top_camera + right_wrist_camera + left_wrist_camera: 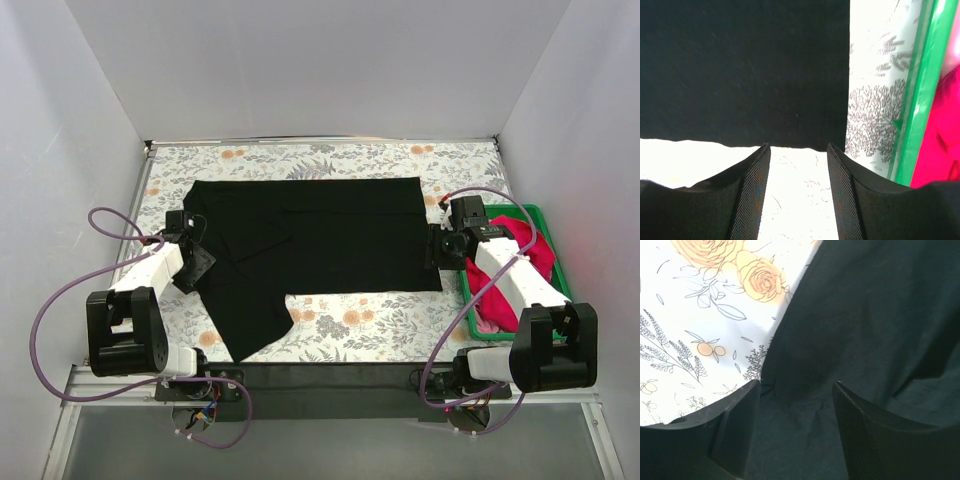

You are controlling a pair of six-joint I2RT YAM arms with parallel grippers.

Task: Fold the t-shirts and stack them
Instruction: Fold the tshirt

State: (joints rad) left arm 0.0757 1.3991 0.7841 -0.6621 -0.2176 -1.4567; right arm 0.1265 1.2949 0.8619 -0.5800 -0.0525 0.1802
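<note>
My left claw (796,385) hangs with jaws apart over the black t-shirt (320,235) at its left edge, gripping nothing. My right claw (798,146) is parted too, just short of the hem's near corner. The shirt lies flat on the flowered table (380,315), long axis left to right, hem right, sleeves left. I judge it light and limp, best pinched at edges or corners. The red t-shirt (535,255) sits bunched in the green crate (520,209).

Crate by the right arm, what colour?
Green: the crate has a pinkish-red t-shirt inside. The top external view shows it best.
</note>
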